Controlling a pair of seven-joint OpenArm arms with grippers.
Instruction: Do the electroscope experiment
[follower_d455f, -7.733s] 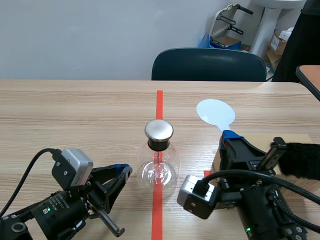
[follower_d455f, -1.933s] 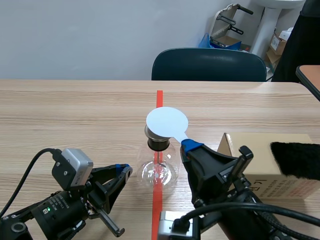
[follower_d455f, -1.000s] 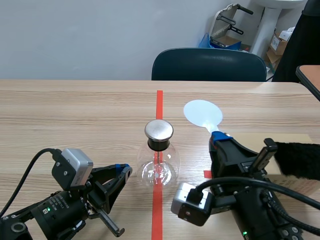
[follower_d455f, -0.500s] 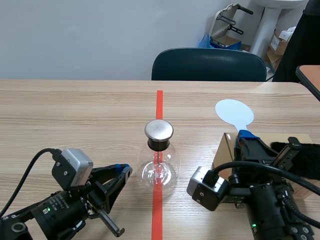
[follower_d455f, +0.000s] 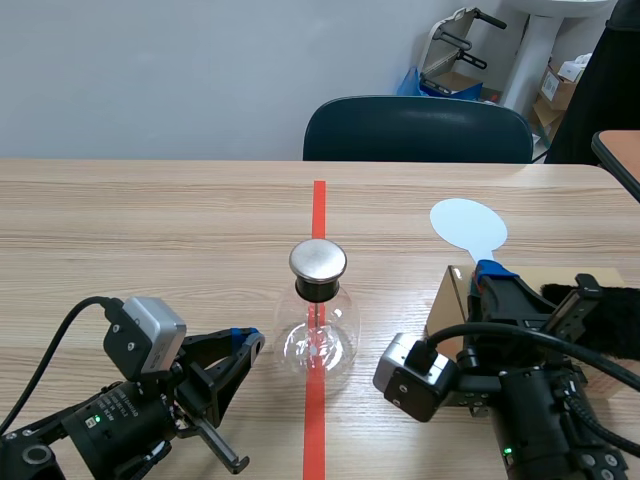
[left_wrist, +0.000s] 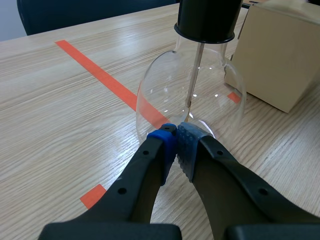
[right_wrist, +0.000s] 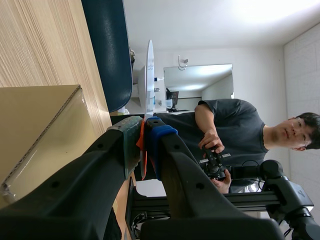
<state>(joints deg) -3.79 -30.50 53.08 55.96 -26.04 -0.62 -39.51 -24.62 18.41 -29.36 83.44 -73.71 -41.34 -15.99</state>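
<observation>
The right arm's jaws grasp the handle of the white round disc (follower_d455f: 467, 224), which is raised above the brown cardboard box (follower_d455f: 447, 300), apart from the clear glass flask electroscope (follower_d455f: 318, 338) standing on the desk (follower_d455f: 150, 220). The left arm's jaws are clenched empty beside the flask. Next, seemingly, the disc must approach the round steel cap (follower_d455f: 318, 261).

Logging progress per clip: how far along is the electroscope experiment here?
Done: the right gripper is shut on the white round paddle, and it held the disc over the silver metal cap of the clear glass flask two seconds ago. In hand: the paddle is back by the brown cardboard box and black furry cloth. Left: probably another rub and pass. The left gripper, shut on nothing, sits by the flask.
</observation>
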